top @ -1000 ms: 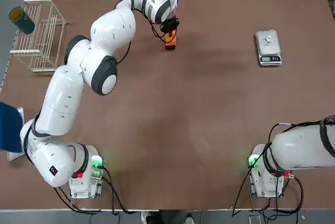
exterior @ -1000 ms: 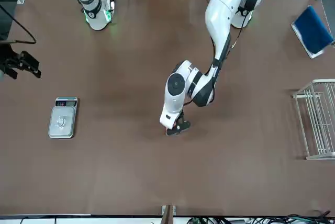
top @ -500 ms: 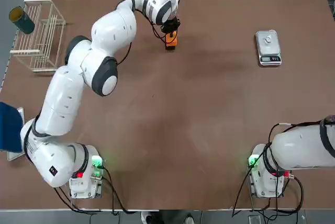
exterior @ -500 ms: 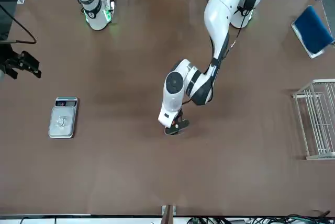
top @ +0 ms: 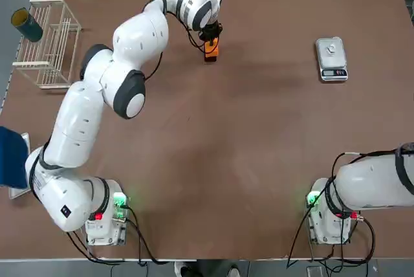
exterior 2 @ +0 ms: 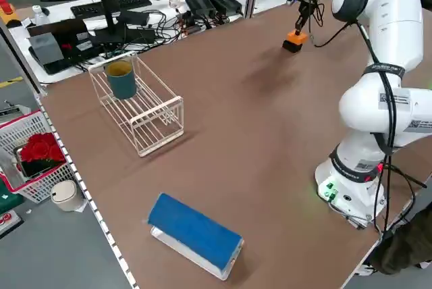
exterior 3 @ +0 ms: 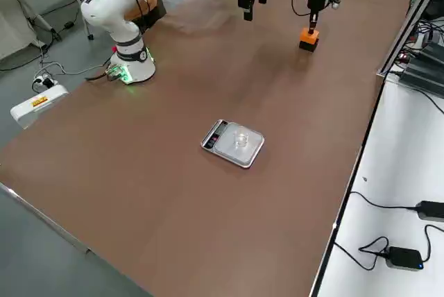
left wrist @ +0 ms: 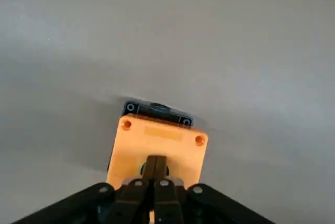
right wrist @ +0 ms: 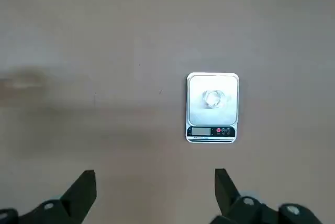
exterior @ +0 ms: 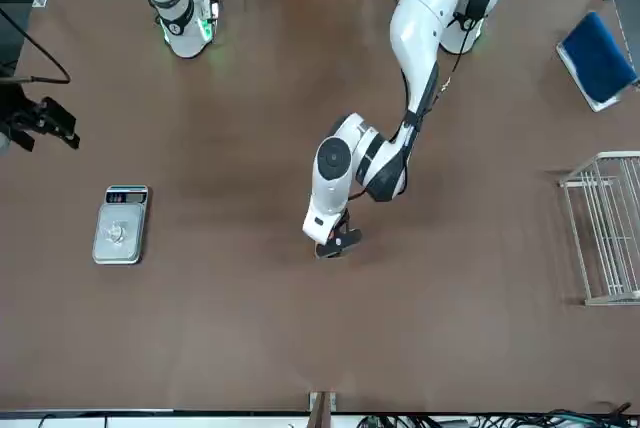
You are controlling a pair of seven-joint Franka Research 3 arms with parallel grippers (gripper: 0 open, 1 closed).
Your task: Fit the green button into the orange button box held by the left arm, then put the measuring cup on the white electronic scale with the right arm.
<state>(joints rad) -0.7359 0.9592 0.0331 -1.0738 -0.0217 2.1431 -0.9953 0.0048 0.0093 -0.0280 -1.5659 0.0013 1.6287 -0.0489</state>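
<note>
The orange button box [top: 210, 50] is held in the air by my left gripper, above the table near the far edge, also seen in the left wrist view [left wrist: 159, 139]. My left gripper [left wrist: 155, 162] is shut, its tips pressed together at the middle of the box's top. The green button is hidden under them. The white electronic scale [top: 332, 63] lies at the far right with a small clear measuring cup [right wrist: 212, 98] on its plate. My right gripper [right wrist: 153, 192] hangs open high above the table, on the near side of the scale [right wrist: 212, 130], holding nothing.
A white wire rack [top: 50, 44] stands at the far left with a dark teal cup [top: 27, 25] at its corner. A blue-topped block [top: 11, 158] lies at the left edge. Cables and desks run behind the far edge.
The left wrist has shifted very slightly with the box. The right arm, scale and cup have not moved.
</note>
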